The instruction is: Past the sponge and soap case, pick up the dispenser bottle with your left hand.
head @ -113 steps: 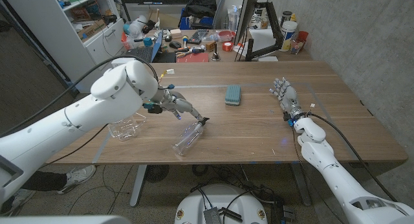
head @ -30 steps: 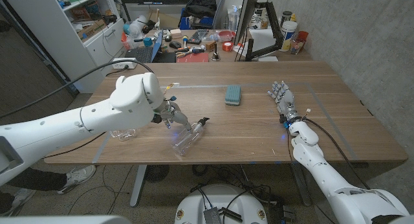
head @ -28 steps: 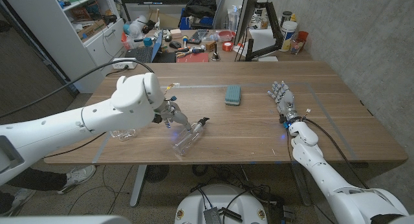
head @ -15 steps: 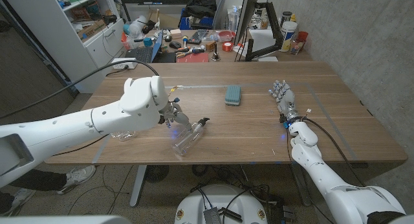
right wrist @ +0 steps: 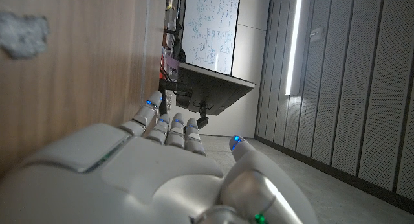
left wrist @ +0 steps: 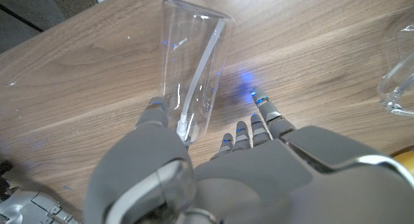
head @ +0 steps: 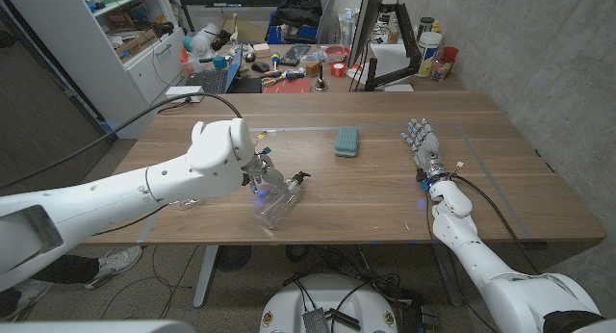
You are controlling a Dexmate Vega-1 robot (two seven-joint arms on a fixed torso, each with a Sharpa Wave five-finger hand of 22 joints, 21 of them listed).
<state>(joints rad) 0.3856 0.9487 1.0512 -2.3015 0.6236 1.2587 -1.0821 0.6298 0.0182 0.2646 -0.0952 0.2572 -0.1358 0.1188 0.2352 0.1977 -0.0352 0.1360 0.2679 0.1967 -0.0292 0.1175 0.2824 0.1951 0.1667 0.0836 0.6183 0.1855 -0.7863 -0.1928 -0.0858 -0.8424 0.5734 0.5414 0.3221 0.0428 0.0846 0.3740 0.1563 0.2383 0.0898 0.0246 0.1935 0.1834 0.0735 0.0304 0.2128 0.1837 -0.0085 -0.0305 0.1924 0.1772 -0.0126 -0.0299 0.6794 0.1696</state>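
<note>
The clear dispenser bottle (head: 276,197) lies on its side near the table's front edge, its black pump head (head: 300,177) pointing toward the back right. My left hand (head: 258,175) is down over its pump end. In the left wrist view the bottle (left wrist: 192,68) lies between the thumb and the other fingers (left wrist: 261,118) of my left hand (left wrist: 239,172); the thumb is at its side and the fingers stand a little apart from it. The blue sponge (head: 346,140) lies farther back. The clear soap case (head: 183,194) sits partly behind my left arm. My right hand (head: 423,145) stands at the right with its fingers straight.
The wooden table (head: 385,198) has bare wood between the bottle and my right hand. The soap case (left wrist: 398,75) is close beside my left hand. Cluttered benches and shelves stand behind the table's far edge.
My left arm has moved mainly down, bringing the hand lower over the bottle's pump end. The bottle has barely shifted. The right hand is still.
</note>
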